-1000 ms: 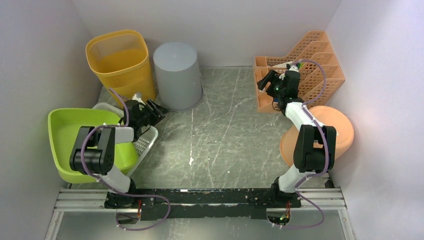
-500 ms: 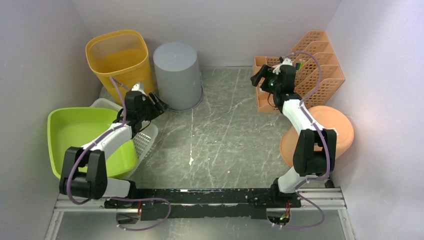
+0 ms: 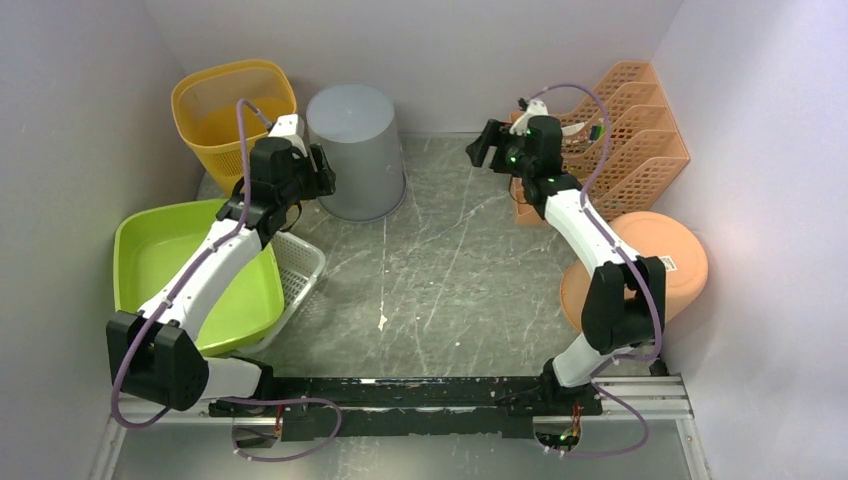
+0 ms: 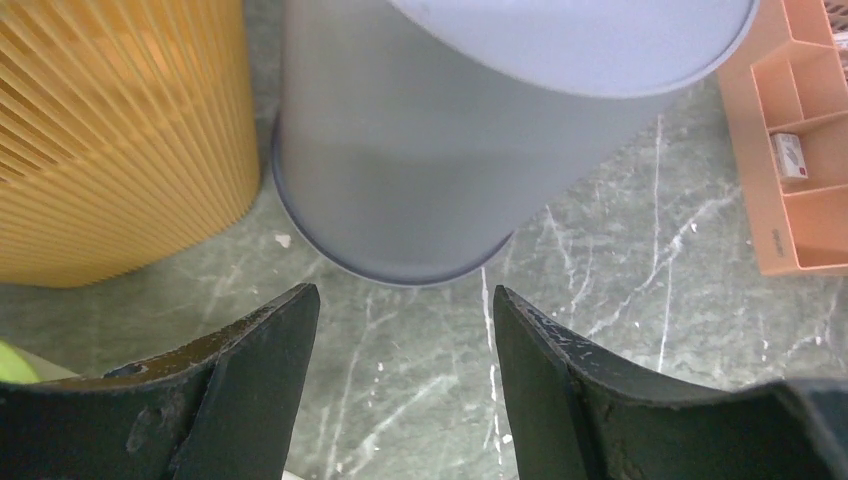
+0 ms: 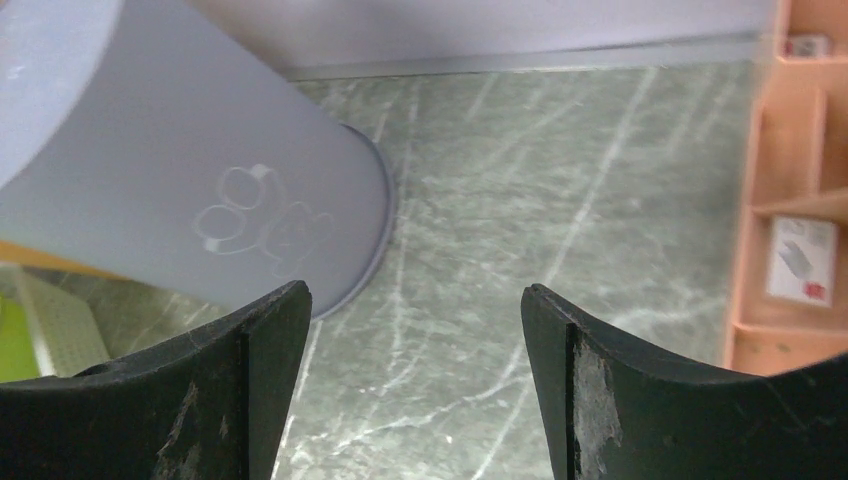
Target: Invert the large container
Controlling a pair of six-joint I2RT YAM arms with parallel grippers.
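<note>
Currently the gray bin (image 3: 355, 150) stands rim-down at the desk's (image 3: 450, 270) far edge, just beside the yellow basket (image 3: 240, 115). The left claw (image 4: 402, 300) and right claw (image 5: 415, 295) flank it, both open and empty. Its smooth tapered wall could slip mid-lift, knocking the basket.

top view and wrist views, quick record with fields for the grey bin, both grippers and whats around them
bin: grey, closed end up, rim down on the table, back centre
left gripper: open, empty, aimed at the bin from its left
right gripper: open, empty, aimed at the bin from its right, apart from it
basket: yellow, upright, beside the bin on its left
rack: orange, back right
tub: green, near left
</note>
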